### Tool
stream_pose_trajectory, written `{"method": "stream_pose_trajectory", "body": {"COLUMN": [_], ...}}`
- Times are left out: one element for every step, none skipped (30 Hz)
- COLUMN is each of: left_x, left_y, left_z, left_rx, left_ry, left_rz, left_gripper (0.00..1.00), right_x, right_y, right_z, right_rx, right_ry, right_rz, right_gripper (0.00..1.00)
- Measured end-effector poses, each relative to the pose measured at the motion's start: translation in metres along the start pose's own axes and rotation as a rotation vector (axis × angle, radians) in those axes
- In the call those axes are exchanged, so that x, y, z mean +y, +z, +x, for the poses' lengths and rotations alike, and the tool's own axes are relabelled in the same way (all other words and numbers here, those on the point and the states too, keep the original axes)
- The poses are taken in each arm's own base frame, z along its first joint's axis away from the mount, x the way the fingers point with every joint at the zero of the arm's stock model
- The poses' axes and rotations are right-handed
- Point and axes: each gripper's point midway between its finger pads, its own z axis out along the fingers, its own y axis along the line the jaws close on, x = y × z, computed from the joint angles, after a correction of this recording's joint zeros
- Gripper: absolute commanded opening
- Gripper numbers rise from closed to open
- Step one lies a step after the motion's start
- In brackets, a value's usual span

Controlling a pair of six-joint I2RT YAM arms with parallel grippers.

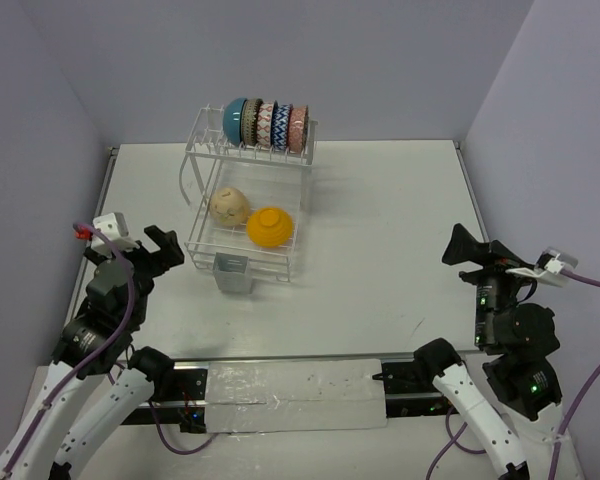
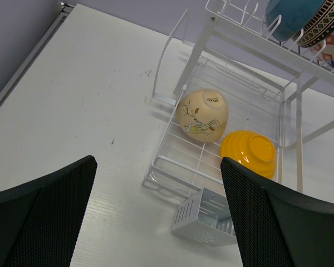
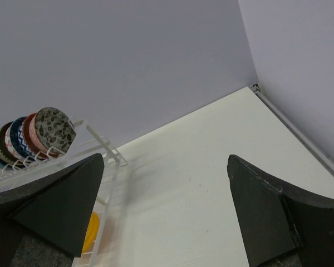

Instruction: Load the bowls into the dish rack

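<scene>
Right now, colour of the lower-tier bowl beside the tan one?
Orange-yellow bowl, plain; shows best in left wrist view.

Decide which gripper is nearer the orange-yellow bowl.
Left. The left gripper sits left of the orange-yellow bowl, fairly close; the right gripper is much farther off, to the bowl's right.

A flat white rectangular table carries one thing directly: a two-tier dish rack of thin white wire, standing on its far left part. Faint dark scuffs mark the surface beside it.
</scene>
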Motion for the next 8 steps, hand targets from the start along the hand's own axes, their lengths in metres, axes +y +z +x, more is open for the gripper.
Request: {"method": "stream_pose_trajectory", "body": {"left_x": [-0.0007,-0.0020,-0.0031,-0.0041,-0.0052,-0.0060,-0.0065,-0.0067], "left_y": [0.0015,0.0029,0.0041,0.0052,0.0062,0.0070,0.0076,0.0087], "left_z": [0.0012,0.0022,0.0027,0.0030,0.0033,0.0041,0.0052,0.0073], "left_rx": [0.005,0.009,0.011,0.011,0.010,0.010,0.011,0.016], "left_ry": [0.004,0.006,0.007,0.007,0.005,0.004,0.004,0.007], "left_rz": [-0.002,0.000,0.001,0.002,0.006,0.009,0.011,0.010], "left_gripper": [0.99,0.99,0.99,0.99,0.99,0.99,0.99,0.99], "right_x": [-0.0002,-0.0005,-0.0006,-0.0008,-0.0008,-0.0005,-0.0002,0.0001], "right_y": [0.0003,0.0006,0.0010,0.0012,0.0013,0.0013,0.0013,0.0015], "right_z": [0.0010,0.0028,0.0042,0.0055,0.0059,0.0061,0.0060,0.0064], "right_rx": [0.001,0.005,0.007,0.010,0.010,0.011,0.011,0.012], "right_ry": [-0.001,-0.004,-0.006,-0.008,-0.009,-0.008,-0.008,-0.008], "right_rz": [0.001,0.002,0.002,0.003,0.002,0.001,0.000,-0.002], "right_gripper": [0.99,0.99,0.99,0.99,0.99,0.99,0.99,1.00]}}
